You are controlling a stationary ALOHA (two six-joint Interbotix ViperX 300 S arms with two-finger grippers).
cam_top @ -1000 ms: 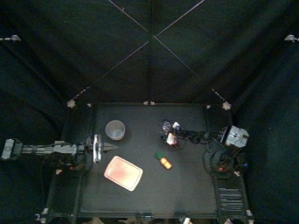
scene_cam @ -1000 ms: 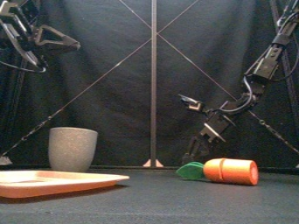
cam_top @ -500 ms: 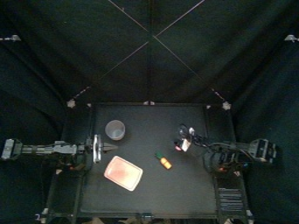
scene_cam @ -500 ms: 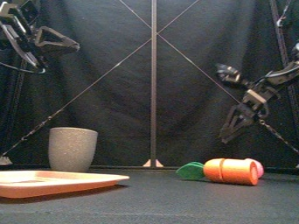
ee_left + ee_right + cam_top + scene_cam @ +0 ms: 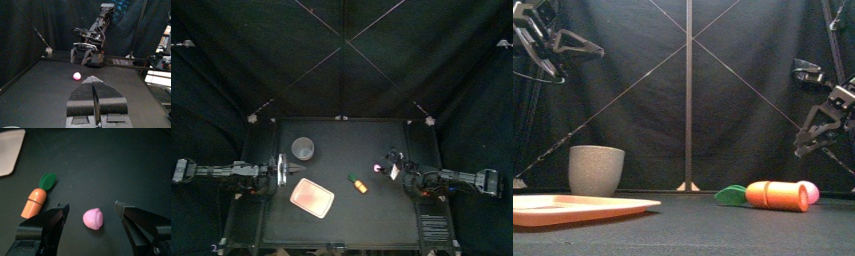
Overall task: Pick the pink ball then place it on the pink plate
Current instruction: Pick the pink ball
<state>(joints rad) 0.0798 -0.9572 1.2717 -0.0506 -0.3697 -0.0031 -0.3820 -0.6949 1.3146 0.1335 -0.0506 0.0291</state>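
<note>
Right arm has pulled back toward the right edge of the top view since a second ago. In the front view the right tool [image 5: 91, 205] has gone from low, just above the toy carrot [image 5: 776, 195], to high at the right edge. The pink ball [image 5: 94, 219] now shows past the carrot's right end in the front view, where we saw none before. We read no change in the pink plate [image 5: 313, 197], the grey speckled cup [image 5: 596, 169] or the left arm.

Current state:
- Right tool is spread wide, empty, and clear of the bench [image 5: 338, 140]. In its wrist view the ball sits between the two jaws, touching neither. We read that as lining up for a straight drop, one jaw on each side.
- Ball rests on the bench right of centre in the top view, close to the carrot. They don't touch.
- Plate lies flat at lower left of the front view, bare and well apart from the ball, so we judge the carry goes leftward across the bench. The cup stands behind the plate, off that line.
- Left tool [image 5: 93, 82] has its jaws pressed together on nothing. It is parked at the left edge of the top view, out of the way.

Pick not yet done.
</note>
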